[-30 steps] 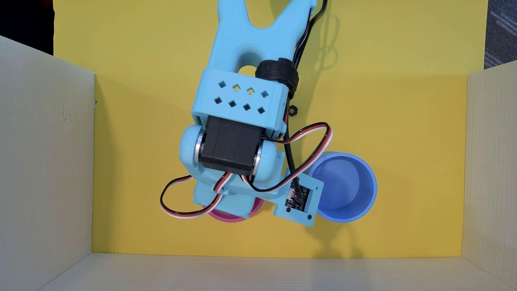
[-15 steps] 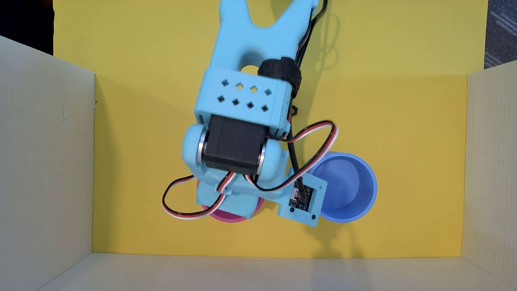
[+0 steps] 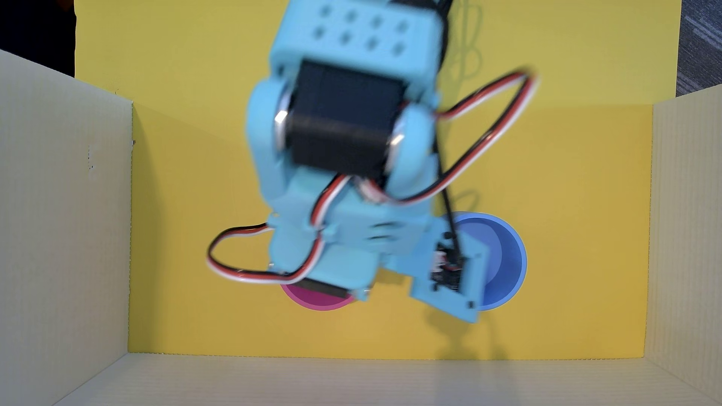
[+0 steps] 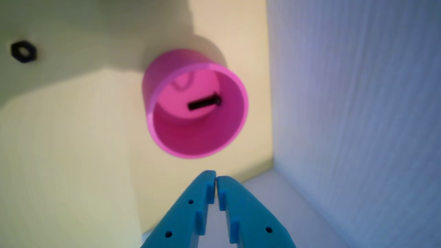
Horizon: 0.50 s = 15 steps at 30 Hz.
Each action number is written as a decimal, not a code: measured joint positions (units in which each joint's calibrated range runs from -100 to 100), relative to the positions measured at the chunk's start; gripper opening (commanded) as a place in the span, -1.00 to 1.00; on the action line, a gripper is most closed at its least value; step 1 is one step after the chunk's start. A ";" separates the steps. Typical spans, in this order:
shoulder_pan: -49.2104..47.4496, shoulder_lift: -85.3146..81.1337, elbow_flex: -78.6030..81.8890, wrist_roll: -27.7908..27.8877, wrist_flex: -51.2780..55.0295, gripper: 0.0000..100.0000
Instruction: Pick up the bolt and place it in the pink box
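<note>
Wrist view: bolt (image 4: 204, 102) lying flat on the bottom of the pink box (image 4: 195, 137), roughly centred, head end toward the right. Box upright on the yellow floor (image 4: 69, 155), rim facing the camera. Gripper (image 4: 216, 179) at bottom centre, teal fingers (image 4: 193, 210) pressed tip to tip, nothing between them, empty. Tips just short of the box's near rim, not touching it. Black hex nut (image 4: 23, 51) far upper left, flat on the floor in shadow, well apart from the box. Pale corrugated wall (image 4: 355, 103) filling the right side, meeting the floor just right of the box.

Overhead view: light-blue arm (image 3: 344, 117) blurred, reaching from the top edge down over the middle, covering most of the pink box (image 3: 318, 300); only a magenta crescent showing below the wrist. Bolt and fingertips hidden under the arm here. Blue container (image 3: 502, 261) to the right of the pink one, partly covered by the arm's camera mount (image 3: 449, 273). Red-white-black servo cables (image 3: 492, 117) looping out on both sides. Yellow floor (image 3: 566, 214) boxed in by pale corrugated walls (image 3: 62, 234) left, right and bottom.
</note>
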 measured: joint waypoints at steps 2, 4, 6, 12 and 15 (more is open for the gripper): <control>-0.36 -1.36 0.00 0.00 1.37 -0.97; -0.36 -2.88 0.45 0.05 2.91 -0.97; -0.80 -4.83 1.98 0.44 4.20 -0.97; -1.75 -17.54 7.66 0.63 4.37 -0.97; -1.82 -25.34 13.96 0.68 3.85 -0.97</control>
